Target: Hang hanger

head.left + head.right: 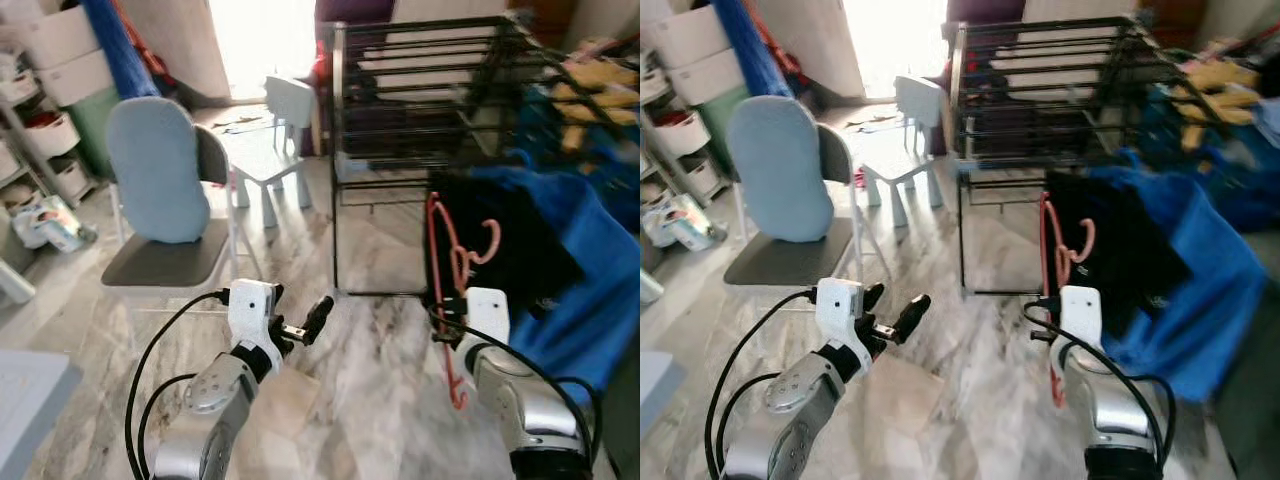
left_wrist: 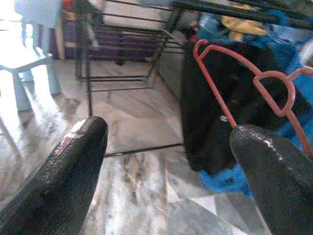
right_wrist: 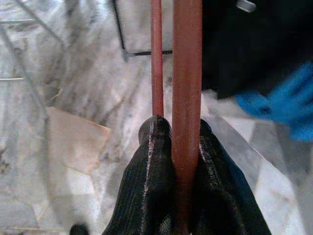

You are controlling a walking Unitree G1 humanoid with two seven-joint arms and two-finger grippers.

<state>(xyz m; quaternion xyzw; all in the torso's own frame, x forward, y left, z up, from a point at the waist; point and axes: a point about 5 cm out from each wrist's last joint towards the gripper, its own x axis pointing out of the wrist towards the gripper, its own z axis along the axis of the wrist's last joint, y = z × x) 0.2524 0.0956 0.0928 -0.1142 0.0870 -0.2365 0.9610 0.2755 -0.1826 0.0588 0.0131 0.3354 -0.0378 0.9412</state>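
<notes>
The right hand (image 3: 182, 147) pinches a red hanger (image 1: 447, 262) tight between its two black fingers (image 3: 151, 176). The hanger stands up tall in front of the black drying rack (image 1: 430, 90), just below its bars, next to the black cloth (image 1: 500, 240) and blue cloth (image 1: 590, 280) hanging there. The left hand (image 1: 300, 325) is wide open and holds nothing, lower down, left of the rack, near the grey chair (image 1: 165, 255).
</notes>
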